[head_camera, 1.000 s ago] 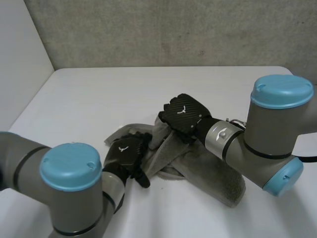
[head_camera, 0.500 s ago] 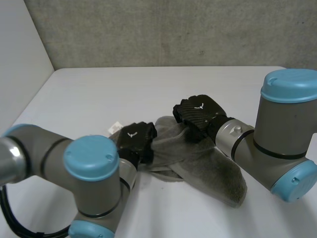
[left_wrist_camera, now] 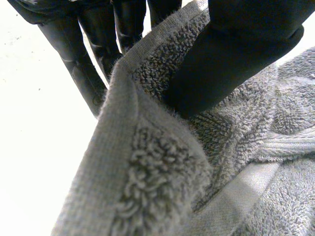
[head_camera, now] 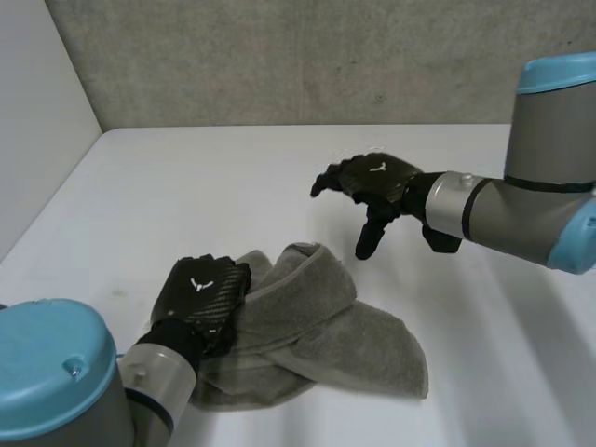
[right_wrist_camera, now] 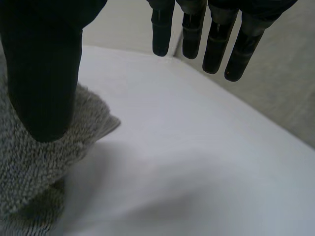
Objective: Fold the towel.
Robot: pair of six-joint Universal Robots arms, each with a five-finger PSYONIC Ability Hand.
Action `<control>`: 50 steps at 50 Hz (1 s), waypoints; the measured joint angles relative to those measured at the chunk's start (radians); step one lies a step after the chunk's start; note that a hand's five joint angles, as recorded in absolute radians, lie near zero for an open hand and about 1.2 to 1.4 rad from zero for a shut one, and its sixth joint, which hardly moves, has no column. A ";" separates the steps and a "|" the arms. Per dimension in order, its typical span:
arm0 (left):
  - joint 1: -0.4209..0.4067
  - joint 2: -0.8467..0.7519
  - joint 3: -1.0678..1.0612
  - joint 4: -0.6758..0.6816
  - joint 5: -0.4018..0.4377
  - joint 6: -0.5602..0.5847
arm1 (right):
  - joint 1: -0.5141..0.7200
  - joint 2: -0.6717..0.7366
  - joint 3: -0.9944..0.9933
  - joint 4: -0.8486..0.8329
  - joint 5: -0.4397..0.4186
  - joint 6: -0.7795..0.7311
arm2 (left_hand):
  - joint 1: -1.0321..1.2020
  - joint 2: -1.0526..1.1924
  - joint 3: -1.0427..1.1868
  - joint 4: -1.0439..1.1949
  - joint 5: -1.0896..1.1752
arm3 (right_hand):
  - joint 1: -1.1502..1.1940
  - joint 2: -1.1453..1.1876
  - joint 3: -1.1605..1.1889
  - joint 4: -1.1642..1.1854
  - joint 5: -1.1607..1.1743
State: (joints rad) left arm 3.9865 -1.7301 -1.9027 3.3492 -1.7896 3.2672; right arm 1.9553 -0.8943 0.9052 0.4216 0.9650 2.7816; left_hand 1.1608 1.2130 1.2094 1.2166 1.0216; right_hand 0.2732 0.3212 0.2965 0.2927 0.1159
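right hand has let go and risen clear of the towel, which now lies bunched and half-rolled on the table, nearer the robot than a second ago. left hand sits at the towel's left edge with the hem pinched between thumb on top and fingers behind, probably to carry that edge over for a fold. right hand hovers over bare table beyond the towel, its fingers straight, spread from the thumb and empty, seemingly poised for a fresh grasp.
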 measured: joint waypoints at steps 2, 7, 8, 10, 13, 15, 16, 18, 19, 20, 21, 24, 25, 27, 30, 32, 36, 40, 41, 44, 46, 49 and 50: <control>-0.002 0.015 -0.008 -0.007 0.000 0.003 | 0.004 0.046 -0.040 0.039 -0.032 -0.024 | 0.000 0.000 0.000 0.000 0.000 | 0.000 0.000 0.000 0.000 0.000; -0.003 0.046 -0.015 -0.015 0.001 0.002 | 0.020 0.135 -0.092 0.112 -0.111 -0.080 | 0.000 0.000 0.000 0.000 0.000 | 0.000 0.000 0.001 0.001 0.002; -0.003 0.051 -0.014 -0.015 0.001 0.002 | 0.025 0.148 -0.096 0.121 -0.122 -0.087 | 0.000 0.000 0.000 0.000 0.000 | 0.020 0.018 0.030 0.030 0.035; -0.002 0.053 -0.012 -0.015 0.001 0.002 | 0.029 0.154 -0.097 0.124 -0.127 -0.090 | 0.000 0.000 0.000 0.000 0.000 | 0.031 0.026 0.051 0.049 0.054; 0.006 0.055 0.010 -0.013 0.005 0.011 | 0.056 0.183 -0.101 0.132 -0.137 -0.100 | 0.000 0.000 0.001 0.000 0.000 | 0.292 0.329 0.351 0.355 0.341; 0.014 0.046 0.037 -0.010 0.015 0.026 | 0.065 0.185 -0.109 0.129 -0.133 -0.098 | 0.000 0.000 0.001 0.000 0.000 | 0.489 0.557 0.574 0.559 0.520; 0.016 0.042 0.046 -0.009 0.019 0.031 | 0.069 0.185 -0.115 0.125 -0.130 -0.095 | 0.000 0.000 0.001 0.000 0.000 | 0.596 0.691 0.706 0.695 0.650; 0.030 0.016 0.098 -0.003 0.042 0.061 | 0.075 0.183 -0.148 0.110 -0.114 -0.077 | 0.000 0.000 0.001 0.000 0.000 | 0.680 0.844 0.853 0.864 0.817; 0.030 0.016 0.098 -0.003 0.042 0.061 | 0.075 0.183 -0.148 0.110 -0.114 -0.077 | 0.000 0.000 0.001 0.000 0.000 | 0.680 0.844 0.853 0.864 0.817; 0.043 -0.014 0.153 0.003 0.067 0.091 | 0.078 0.179 -0.191 0.090 -0.087 -0.045 | 0.000 0.000 0.001 0.000 0.000 | 0.680 0.853 0.869 0.894 0.834; 0.049 -0.027 0.180 0.005 0.079 0.105 | 0.078 0.176 -0.214 0.076 -0.068 -0.024 | 0.000 0.000 0.001 0.000 0.000 | 0.680 0.853 0.869 0.894 0.834; 0.067 -0.073 0.281 0.012 0.115 0.152 | 0.079 0.159 -0.292 0.012 0.018 0.061 | 0.006 0.001 0.001 0.000 0.000 | 0.680 0.853 0.869 0.897 0.837; 0.074 -0.096 0.343 0.016 0.132 0.174 | 0.078 0.150 -0.315 -0.019 0.059 0.093 | 0.006 0.001 0.001 0.000 0.000 | 0.680 0.853 0.871 0.897 0.837; 0.081 -0.122 0.422 0.022 0.149 0.197 | 0.078 0.125 -0.354 -0.092 0.153 0.162 | 0.006 0.001 0.001 0.000 0.000 | 0.680 0.853 0.874 0.897 0.837; 0.093 -0.182 0.652 0.056 0.177 0.240 | 0.076 0.022 -0.343 -0.310 0.383 0.280 | 0.006 0.002 0.004 0.000 0.000 | 0.680 0.853 0.875 0.897 0.838; 0.094 -0.192 0.696 0.068 0.179 0.244 | 0.076 -0.010 -0.316 -0.360 0.422 0.292 | 0.006 0.003 0.005 0.000 0.000 | 0.680 0.853 0.878 0.897 0.838; 0.094 -0.214 0.811 0.132 0.178 0.233 | 0.077 -0.145 -0.128 -0.517 0.481 0.285 | 0.006 0.003 0.005 0.000 0.000 | 0.680 0.853 0.882 0.897 0.838; 0.093 -0.228 0.783 0.164 0.178 0.214 | 0.089 -0.208 0.034 -0.547 0.444 0.252 | 0.009 0.003 0.005 0.000 0.000 | 0.680 0.853 0.884 0.897 0.846; 0.092 -0.233 0.760 0.169 0.178 0.210 | 0.095 -0.217 0.075 -0.542 0.431 0.242 | 0.010 0.003 0.005 0.000 0.000 | 0.680 0.853 0.887 0.897 0.848; 0.091 -0.261 0.646 0.176 0.182 0.205 | 0.117 -0.231 0.192 -0.496 0.401 0.202 | 0.010 0.002 0.004 -0.001 -0.001 | 0.680 0.853 0.887 0.897 0.851; 0.092 -0.274 0.598 0.176 0.183 0.205 | 0.123 -0.231 0.225 -0.474 0.396 0.183 | 0.010 0.000 0.004 -0.002 -0.001 | 0.680 0.853 0.887 0.897 0.851; 0.094 -0.307 0.481 0.175 0.185 0.208 | 0.140 -0.220 0.315 -0.403 0.386 0.112 | 0.005 -0.058 -0.051 -0.059 -0.032 | 0.680 0.853 0.887 0.897 0.852; 0.094 -0.312 0.463 0.175 0.185 0.208 | 0.142 -0.216 0.328 -0.392 0.386 0.100 | 0.003 -0.065 -0.062 -0.069 -0.040 | 0.680 0.853 0.887 0.897 0.852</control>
State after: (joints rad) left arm 4.0807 -2.0422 -1.4397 3.5242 -1.6047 3.4753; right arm 2.0973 -1.1108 1.2328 0.0295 1.3509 2.8817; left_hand 1.1640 1.1478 1.1476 1.1473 0.9812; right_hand 0.9537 1.1742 1.1837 1.1898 0.9677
